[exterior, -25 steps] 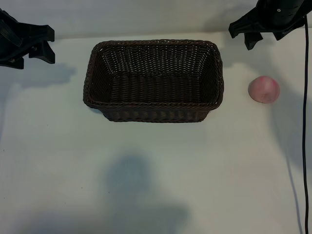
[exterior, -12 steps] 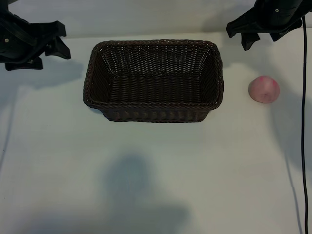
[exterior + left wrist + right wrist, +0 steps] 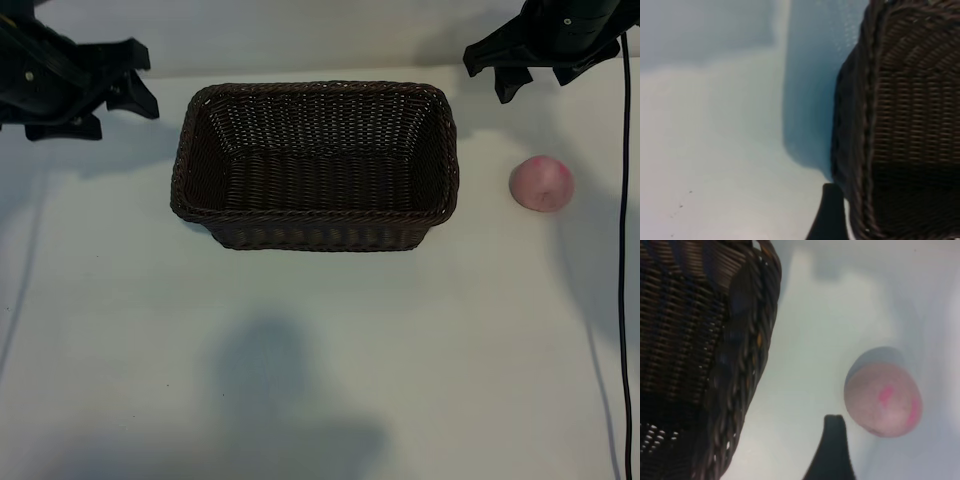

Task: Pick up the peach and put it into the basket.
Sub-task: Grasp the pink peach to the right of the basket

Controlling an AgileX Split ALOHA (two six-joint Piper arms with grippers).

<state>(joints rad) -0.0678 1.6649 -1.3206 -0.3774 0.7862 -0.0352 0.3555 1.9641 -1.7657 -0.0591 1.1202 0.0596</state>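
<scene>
Since the earlier frames, the left gripper (image 3: 125,85) has shifted toward the basket (image 3: 315,215) and now hangs just beside its near end wall, apart from the rim. Its jaws stand wide apart and hold nothing; one dark fingertip (image 3: 829,215) shows in the left wrist view, close to the basket's outer corner (image 3: 855,150). The right gripper (image 3: 530,75) has kept its place off the basket's other far corner, also spread wide and empty. The peach (image 3: 541,183) has not moved.

Relative to the right gripper, the peach lies on the table (image 3: 320,360) nearer the camera and slightly outward, apart from the fingers. In the right wrist view, the peach (image 3: 882,399) sits just beside one fingertip (image 3: 832,450), without contact, and the basket wall (image 3: 740,365) lies on the fingertip's other side.

The basket stands upright between the two grippers. Its woven interior holds nothing. The peach rests outside it, well clear of the wall on the right gripper's side.
</scene>
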